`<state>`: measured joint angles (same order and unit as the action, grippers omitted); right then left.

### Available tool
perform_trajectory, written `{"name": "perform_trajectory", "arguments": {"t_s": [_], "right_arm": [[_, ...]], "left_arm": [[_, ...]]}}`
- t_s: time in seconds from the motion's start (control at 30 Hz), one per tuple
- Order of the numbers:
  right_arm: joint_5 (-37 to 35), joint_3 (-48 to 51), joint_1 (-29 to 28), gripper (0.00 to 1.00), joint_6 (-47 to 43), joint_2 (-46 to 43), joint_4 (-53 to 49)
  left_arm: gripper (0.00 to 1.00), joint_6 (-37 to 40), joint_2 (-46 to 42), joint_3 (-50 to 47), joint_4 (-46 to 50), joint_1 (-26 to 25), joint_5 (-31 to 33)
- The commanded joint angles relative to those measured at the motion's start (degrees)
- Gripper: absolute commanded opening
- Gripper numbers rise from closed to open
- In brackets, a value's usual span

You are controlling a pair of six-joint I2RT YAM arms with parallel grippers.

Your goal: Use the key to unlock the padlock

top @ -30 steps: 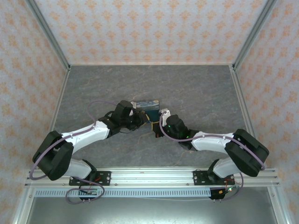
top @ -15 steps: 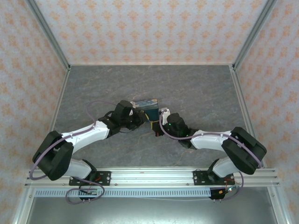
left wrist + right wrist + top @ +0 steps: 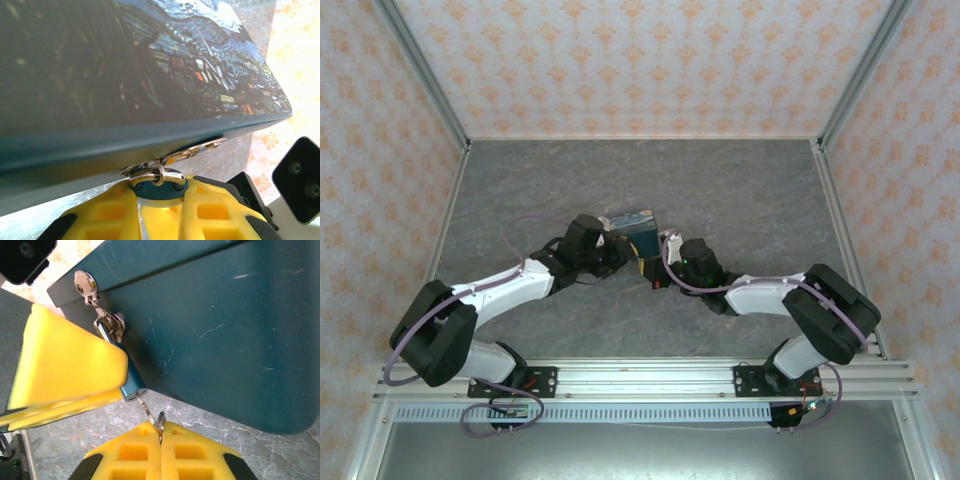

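The padlock (image 3: 159, 187), a small teal body with a metal loop, hangs through the hasp of the starry-night tin (image 3: 125, 75). My left gripper (image 3: 160, 202) is shut on the padlock body, a yellow finger on each side. In the right wrist view the padlock (image 3: 131, 382) pokes out under the left gripper's yellow finger (image 3: 65, 365). The key (image 3: 148, 411) has its tip in the keyhole at the padlock's lower end. My right gripper (image 3: 161, 434) is shut on the key's head, by the key ring (image 3: 160, 420). From above, both grippers (image 3: 625, 255) (image 3: 658, 268) meet in front of the tin (image 3: 632, 222).
The tin's dark teal side wall (image 3: 225, 330) stands close behind the key and the right gripper. The metal hasp (image 3: 85, 285) sits at the tin's edge above the padlock. Grey marbled table (image 3: 740, 200) spreads around, bounded by patterned walls.
The right arm's forearm and elbow have swung left and inward while its gripper stays at the padlock. The left arm has not moved, but the tin has turned slightly.
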<state>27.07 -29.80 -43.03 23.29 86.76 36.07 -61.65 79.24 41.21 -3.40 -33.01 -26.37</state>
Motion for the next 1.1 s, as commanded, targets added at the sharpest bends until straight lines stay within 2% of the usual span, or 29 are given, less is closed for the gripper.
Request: {"name": "perform_trajectory", "arguments": {"t_s": [0.0,0.47,0.93,1.07], "right_arm": [[2.4,-2.1,1.0,0.00,2.8,-0.1,7.9],[3.4,-6.1,2.9,0.00,-0.7,-1.5,1.2],[8.8,-10.6,5.5,0.00,-3.5,0.0,-1.1],[10.0,-10.6,5.5,0.00,-2.4,1.3,1.4]], "left_arm": [[0.18,0.5,0.4,1.3,-1.9,-1.0,-2.8],[0.18,3.5,2.2,2.2,0.8,-1.5,-3.5],[0.18,4.1,6.2,2.7,-1.0,-2.7,-5.4],[0.18,3.5,7.5,2.6,-2.5,-2.8,-5.6]]}}
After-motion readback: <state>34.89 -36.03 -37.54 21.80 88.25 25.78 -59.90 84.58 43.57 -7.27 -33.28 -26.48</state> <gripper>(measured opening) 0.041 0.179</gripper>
